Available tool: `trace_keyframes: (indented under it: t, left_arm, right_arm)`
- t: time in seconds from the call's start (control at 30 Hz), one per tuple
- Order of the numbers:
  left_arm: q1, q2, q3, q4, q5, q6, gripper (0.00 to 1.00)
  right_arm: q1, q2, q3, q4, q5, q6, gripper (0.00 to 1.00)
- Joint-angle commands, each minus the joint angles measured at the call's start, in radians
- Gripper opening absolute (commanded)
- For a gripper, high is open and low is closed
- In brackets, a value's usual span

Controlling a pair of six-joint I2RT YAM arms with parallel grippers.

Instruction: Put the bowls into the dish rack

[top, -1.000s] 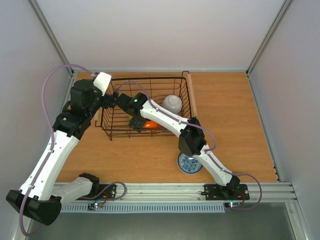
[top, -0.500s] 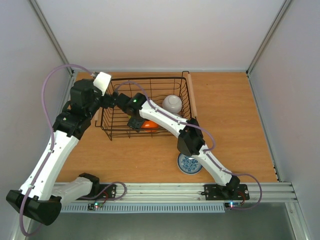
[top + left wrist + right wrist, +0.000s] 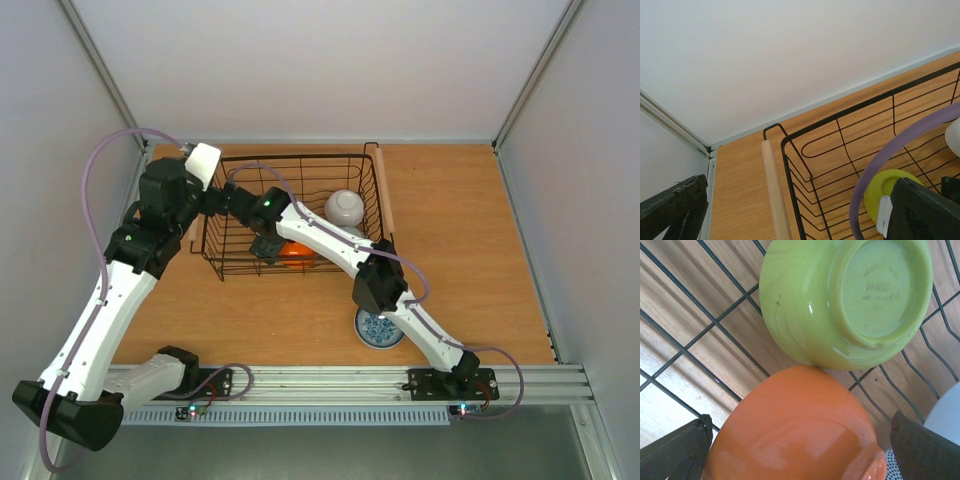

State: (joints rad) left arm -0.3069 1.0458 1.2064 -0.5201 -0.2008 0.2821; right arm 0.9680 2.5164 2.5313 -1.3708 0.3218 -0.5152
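The black wire dish rack [image 3: 300,170] stands at the table's back middle. An upside-down white bowl [image 3: 344,207] and the orange bowl [image 3: 297,254] lie in it. In the right wrist view the orange bowl [image 3: 795,430] lies tilted between my right gripper's [image 3: 797,452] wide-open fingers and touches the upside-down yellow-green bowl [image 3: 850,295]. My right gripper [image 3: 265,245] is low inside the rack. My left gripper [image 3: 213,200] is open and empty at the rack's left wall, over its wooden handle [image 3: 774,185]. A white bowl with blue pattern [image 3: 380,328] sits on the table.
The rack's right wooden handle [image 3: 380,195] runs along its right side. My right arm's purple cable [image 3: 890,155] crosses the left wrist view above the yellow-green bowl [image 3: 882,187]. A dotted surface [image 3: 890,462] and a white surface [image 3: 950,410] show beside the orange bowl.
My right gripper has shifted slightly left and lower in the rack, over the orange bowl, and now hides less of it. The left arm has barely moved.
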Motion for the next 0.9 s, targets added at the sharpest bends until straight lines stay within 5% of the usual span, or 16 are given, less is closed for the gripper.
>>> trace_keyframes:
  t: [0.0,0.53,0.87]
  left_arm:
    - [0.009,-0.020,0.036,0.037,-0.015,0.009,0.99]
    - [0.008,-0.022,0.047,0.026,-0.009,0.005,0.99]
    - [0.008,-0.018,0.077,-0.017,0.092,-0.027,0.99]
  right_arm:
    - [0.014,0.022,0.042,-0.013,-0.003,-0.010,0.99]
    - [0.014,-0.009,0.034,0.038,0.028,0.003,0.99]
    - [-0.070,-0.260,-0.342,0.268,0.130,0.143,0.99]
